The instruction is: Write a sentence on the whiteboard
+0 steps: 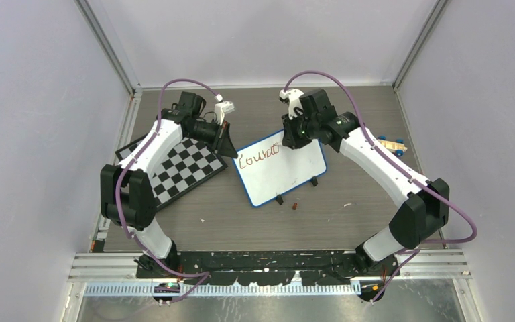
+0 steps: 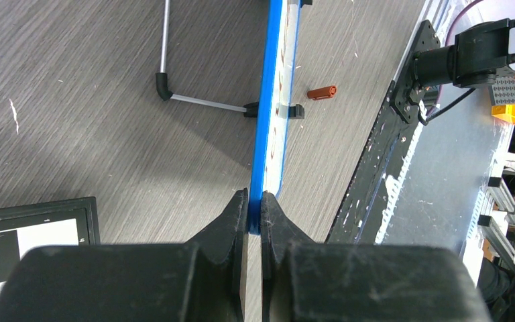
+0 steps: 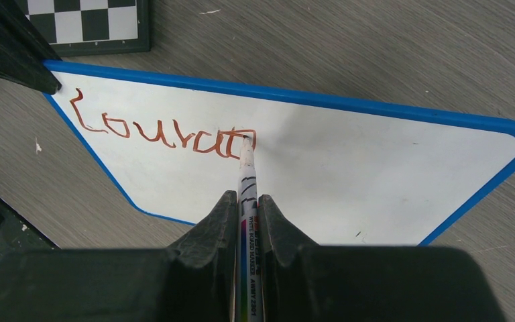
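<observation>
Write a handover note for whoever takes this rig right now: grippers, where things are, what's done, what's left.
Left gripper: shut on the blue edge of the whiteboard, steadying it.
Right gripper: shut on the marker, tip touching the board.
Done: the sentence reads roughly "Coura" so far, on the first line only.
Left: the remaining letters and words. The marker cap lies on the table in front of the board.
</observation>
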Tool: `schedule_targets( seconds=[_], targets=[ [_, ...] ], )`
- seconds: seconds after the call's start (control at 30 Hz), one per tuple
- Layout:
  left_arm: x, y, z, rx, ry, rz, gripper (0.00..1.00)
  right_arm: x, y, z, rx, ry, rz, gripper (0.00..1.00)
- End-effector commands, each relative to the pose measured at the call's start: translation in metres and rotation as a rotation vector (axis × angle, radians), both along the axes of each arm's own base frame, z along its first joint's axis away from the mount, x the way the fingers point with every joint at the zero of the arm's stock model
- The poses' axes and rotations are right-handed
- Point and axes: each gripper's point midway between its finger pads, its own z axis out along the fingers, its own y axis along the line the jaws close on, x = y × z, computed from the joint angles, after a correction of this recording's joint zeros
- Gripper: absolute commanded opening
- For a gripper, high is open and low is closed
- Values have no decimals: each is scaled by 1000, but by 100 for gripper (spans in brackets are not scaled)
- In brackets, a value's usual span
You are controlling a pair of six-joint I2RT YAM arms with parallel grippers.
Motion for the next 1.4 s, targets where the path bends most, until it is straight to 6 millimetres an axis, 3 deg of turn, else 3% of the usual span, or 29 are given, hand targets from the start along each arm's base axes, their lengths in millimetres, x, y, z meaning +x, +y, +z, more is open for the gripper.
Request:
schedule_targets(
  seconds=[0.0, 0.5, 0.73, 0.97, 1.17, 1.37],
  targets=[
    [-5, -3, 5, 5, 7, -13, 0, 9, -10, 9, -14, -72, -36, 0],
    [-5, -3, 4, 5, 7, -13, 0, -18, -5, -20, -16, 11, 11, 0],
    [-5, -3, 4, 5, 10, -14, 0, -20, 13, 0, 30, -2, 57, 0],
    [-5, -3, 5, 3, 7, -15, 0, -15, 0, 29, 84, -31, 42, 0],
    [-6, -3, 5, 4, 6, -17, 0, -7, -9, 26, 58, -40, 20, 0],
    [-6, -3, 5, 6, 5, -15, 0, -1, -3, 19, 63, -27, 21, 0]
  ],
)
